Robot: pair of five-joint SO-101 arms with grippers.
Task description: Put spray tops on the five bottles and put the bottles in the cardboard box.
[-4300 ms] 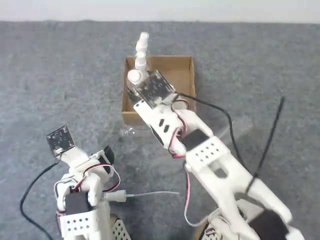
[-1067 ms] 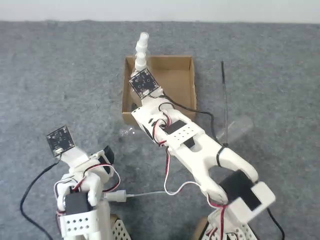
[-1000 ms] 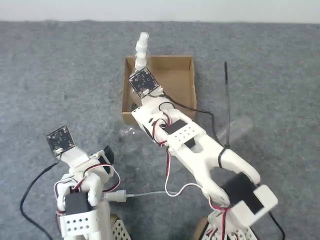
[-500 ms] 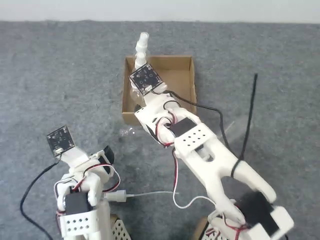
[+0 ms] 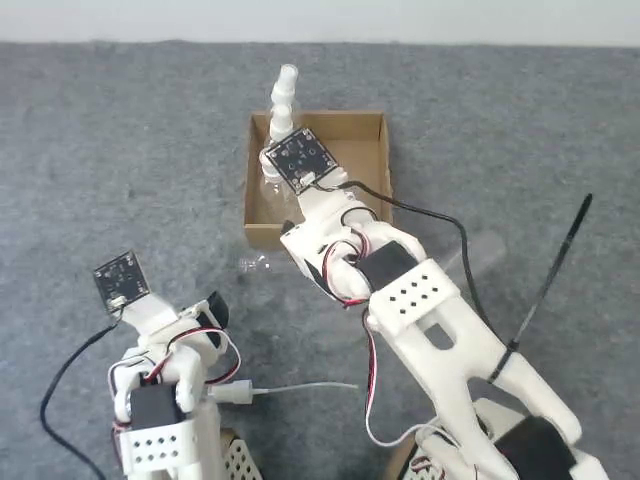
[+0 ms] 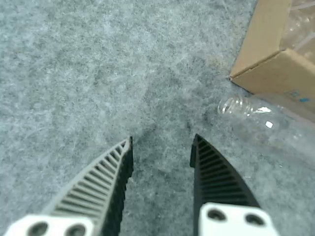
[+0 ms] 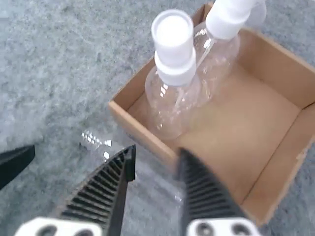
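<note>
Partway thru — at least two capped bottles (image 7: 172, 88) are standing in the cardboard box (image 5: 366, 124), an uncapped bottle (image 6: 241, 105) is lying just outside its wall w/ a loose spray top (image 5: 240, 392) on the carpet (image 5: 100, 150) — right gripper (image 7: 156, 155) is nearly closed and left gripper (image 6: 162, 142) is hanging partly open, both empty.

Capless bottle (image 6: 248, 111) lying beside cardboard box (image 6: 289, 72); jaws parted.

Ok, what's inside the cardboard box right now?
At least two clear plastic bottles with white spray tops stand along one wall of the brown cardboard box; the floor beside them is bare. The right claw covers part of the near side.
</note>
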